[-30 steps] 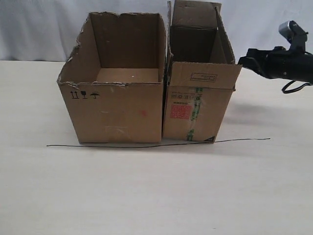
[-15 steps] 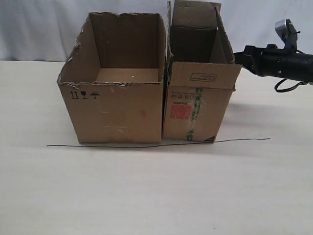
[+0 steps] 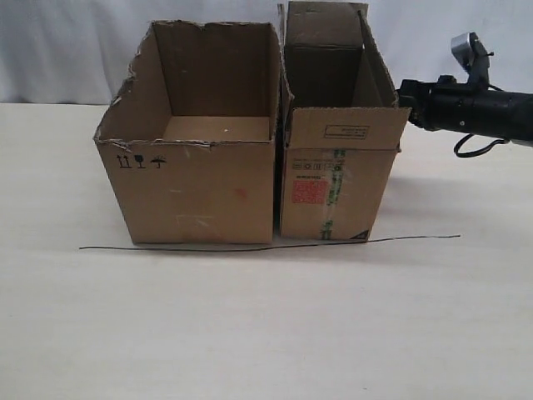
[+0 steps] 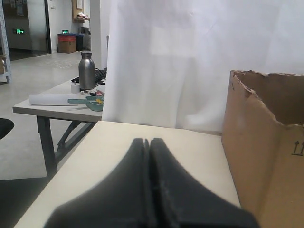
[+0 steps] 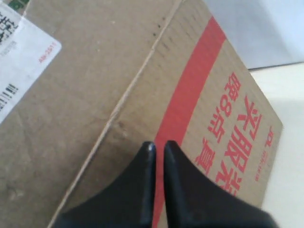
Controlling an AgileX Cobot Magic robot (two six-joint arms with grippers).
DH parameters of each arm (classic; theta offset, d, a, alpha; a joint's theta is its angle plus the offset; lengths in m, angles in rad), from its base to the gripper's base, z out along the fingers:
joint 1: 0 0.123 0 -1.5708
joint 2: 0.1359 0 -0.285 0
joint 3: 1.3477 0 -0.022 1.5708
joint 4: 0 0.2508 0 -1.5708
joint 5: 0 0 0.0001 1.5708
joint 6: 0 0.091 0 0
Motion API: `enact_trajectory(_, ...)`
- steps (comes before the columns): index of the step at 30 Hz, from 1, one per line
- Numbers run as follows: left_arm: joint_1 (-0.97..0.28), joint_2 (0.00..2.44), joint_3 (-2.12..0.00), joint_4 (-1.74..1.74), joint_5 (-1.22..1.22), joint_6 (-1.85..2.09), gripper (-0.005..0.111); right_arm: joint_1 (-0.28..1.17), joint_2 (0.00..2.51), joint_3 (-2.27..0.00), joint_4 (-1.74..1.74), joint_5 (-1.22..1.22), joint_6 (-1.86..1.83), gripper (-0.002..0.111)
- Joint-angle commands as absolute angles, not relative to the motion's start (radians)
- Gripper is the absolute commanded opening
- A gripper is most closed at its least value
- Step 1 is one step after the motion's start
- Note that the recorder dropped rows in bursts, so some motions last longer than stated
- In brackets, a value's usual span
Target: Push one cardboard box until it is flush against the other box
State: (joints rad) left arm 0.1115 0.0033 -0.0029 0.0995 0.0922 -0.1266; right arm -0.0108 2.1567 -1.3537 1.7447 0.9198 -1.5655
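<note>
The narrower cardboard box [image 3: 337,171], with red square print and green-striped tape, stands upright beside the wider other box [image 3: 196,187], whose top rim is torn. Only a thin dark seam shows between their facing walls. My right gripper [image 3: 405,100] is shut with nothing in it, its tip against the cardboard box's right wall near the top. In the right wrist view the right gripper [image 5: 158,144] meets that wall's red stripe on the cardboard box [image 5: 118,80]. My left gripper [image 4: 147,140] is shut and empty, standing off from the other box [image 4: 266,142]; it does not show in the exterior view.
A thin black wire [image 3: 266,245] lies on the table along the front of both boxes. A white curtain [image 3: 75,50] hangs behind the table. The left wrist view shows a side table [image 4: 52,107] with a metal bottle beyond the table's edge.
My right gripper has moved left until it touches the cardboard box's right wall. The box's top has shifted left and its foot slightly right, widening the gap to the other box a little low down. The left gripper's earlier state is not shown.
</note>
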Motion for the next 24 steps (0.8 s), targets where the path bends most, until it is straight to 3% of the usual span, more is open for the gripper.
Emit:
enact_trajectory(1, 0.104, 0.000, 0.000, 0.094, 0.083, -0.128, 0.000, -0.071, 2.113, -1.359, 1.689, 0.915, -1.536, 0.005)
enact_trajectory(5, 0.104, 0.000, 0.000, 0.094, 0.083, -0.128, 0.000, -0.159, 2.012, -1.285, 1.613, 0.915, -1.449, 0.005)
enact_trajectory(12, 0.104, 0.000, 0.000, 0.094, 0.083, -0.128, 0.000, -0.256, 1.729, -0.924, 1.744, 0.796, -1.633, 0.005)
enact_trajectory(24, 0.104, 0.000, 0.000, 0.094, 0.083, -0.128, 0.000, -0.109, 1.289, -0.456, 1.744, 0.731, -1.782, 0.005)
